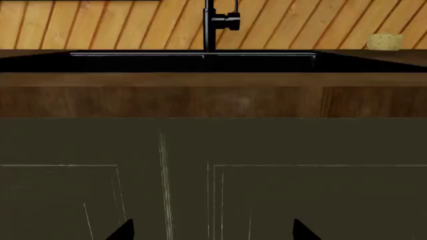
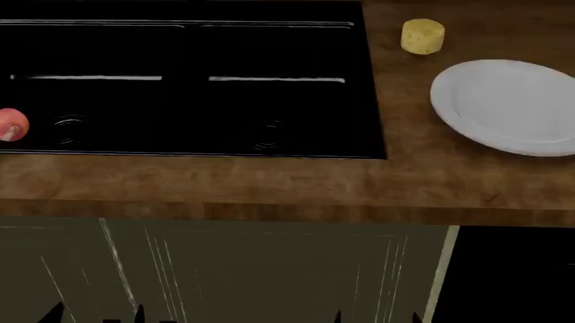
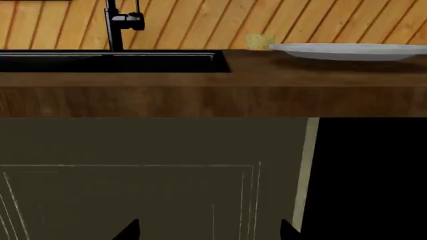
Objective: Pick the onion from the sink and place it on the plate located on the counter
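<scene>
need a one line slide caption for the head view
Small pinkish-red onion in the glossy black double sink, wide white plate empty on the dark brown wood counter.

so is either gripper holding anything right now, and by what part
Nothing is held. Both the left gripper and right gripper are open, low before the cabinet doors. The onion lies in the sink.

Counted: one onion (image 2: 12,125), one plate (image 2: 508,106), one cheese cylinder (image 2: 422,36), one faucet (image 1: 215,22), two sink (image 2: 193,50) drains.
</scene>
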`<state>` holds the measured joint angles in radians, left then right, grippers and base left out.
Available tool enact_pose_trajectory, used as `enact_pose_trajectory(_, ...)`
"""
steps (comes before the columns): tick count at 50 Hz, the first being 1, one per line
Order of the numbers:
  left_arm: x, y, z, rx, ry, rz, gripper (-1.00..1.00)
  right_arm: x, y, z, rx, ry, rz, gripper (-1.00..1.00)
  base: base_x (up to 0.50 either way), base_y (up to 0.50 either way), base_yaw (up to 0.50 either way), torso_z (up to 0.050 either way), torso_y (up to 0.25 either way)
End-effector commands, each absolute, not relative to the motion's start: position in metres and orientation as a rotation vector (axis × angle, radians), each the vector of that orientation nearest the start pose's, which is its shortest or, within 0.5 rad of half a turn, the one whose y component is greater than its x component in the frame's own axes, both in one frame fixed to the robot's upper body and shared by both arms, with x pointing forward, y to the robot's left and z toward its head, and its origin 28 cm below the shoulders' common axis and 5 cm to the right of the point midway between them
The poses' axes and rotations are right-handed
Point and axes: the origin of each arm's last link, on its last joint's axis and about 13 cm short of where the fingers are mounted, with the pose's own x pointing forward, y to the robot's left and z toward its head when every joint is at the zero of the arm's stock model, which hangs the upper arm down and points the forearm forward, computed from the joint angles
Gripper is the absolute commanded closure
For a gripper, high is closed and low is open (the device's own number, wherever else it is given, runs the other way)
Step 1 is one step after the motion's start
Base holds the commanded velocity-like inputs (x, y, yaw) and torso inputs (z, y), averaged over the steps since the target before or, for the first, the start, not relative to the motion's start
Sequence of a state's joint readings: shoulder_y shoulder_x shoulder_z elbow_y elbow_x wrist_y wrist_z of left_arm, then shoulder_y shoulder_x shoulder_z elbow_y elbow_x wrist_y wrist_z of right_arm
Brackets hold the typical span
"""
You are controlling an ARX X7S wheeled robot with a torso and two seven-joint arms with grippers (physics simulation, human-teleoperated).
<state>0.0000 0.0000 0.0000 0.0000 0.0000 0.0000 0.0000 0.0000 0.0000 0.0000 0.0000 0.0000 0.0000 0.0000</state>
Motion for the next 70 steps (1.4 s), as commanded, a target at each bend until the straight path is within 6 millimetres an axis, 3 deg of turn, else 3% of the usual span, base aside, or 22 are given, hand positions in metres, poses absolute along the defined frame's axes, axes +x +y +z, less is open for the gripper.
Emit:
enact_pose_trajectory(1,0.211,0.205,0.012,0.0,0.0,0.0,-1.0,0.211,-0.096,0.011,0.001,0.0,0.0,-1.0,0.0,0.0,0.0,0.0,0.0)
enact_pose_trajectory(10,0.208,0.205,0.017,-0.09,0.01,-0.035,-1.0,0.213,-0.092,0.015,0.003,0.008,0.02,-1.0,0.0,0.0,0.0,0.002,0.0)
enact_pose_trajectory(43,0.203,0.202,0.03,-0.097,0.007,-0.043,-1.0,0.209,-0.089,0.021,0.03,-0.008,0.041,-1.0,0.0,0.0,0.0,0.05,0.0)
enact_pose_trajectory(47,0.21,0.203,0.046,-0.118,0.012,-0.028,-1.0,0.218,-0.092,0.044,0.0,-0.058,0.041,-1.0,0.0,0.0,0.0,0.025,0.0)
enact_pose_trajectory(48,0.217,0.206,0.063,-0.079,-0.008,-0.039,-1.0,0.225,-0.096,0.061,-0.023,-0.083,0.04,-1.0,0.0,0.0,0.0,0.0,0.0)
enact_pose_trajectory(52,0.23,0.212,0.091,-0.044,-0.022,-0.047,-1.0,0.236,-0.099,0.091,-0.055,-0.124,0.038,-1.0,0.0,0.0,0.0,0.0,0.0)
enact_pose_trajectory(57,0.245,0.216,0.126,-0.036,-0.088,-0.087,-1.0,0.249,-0.099,0.117,-0.093,-0.161,0.048,-1.0,0.0,0.0,0.0,0.0,0.0)
enact_pose_trajectory(61,0.266,0.222,0.15,-0.032,-0.111,-0.071,-1.0,0.265,-0.105,0.143,-0.073,-0.176,0.044,-1.0,0.0,0.0,0.0,0.0,0.0)
enact_pose_trajectory(70,0.328,0.218,0.204,-0.073,-0.11,-0.132,-1.0,0.321,-0.117,0.196,-0.07,-0.174,0.065,-1.0,0.0,0.0,0.0,0.0,0.0)
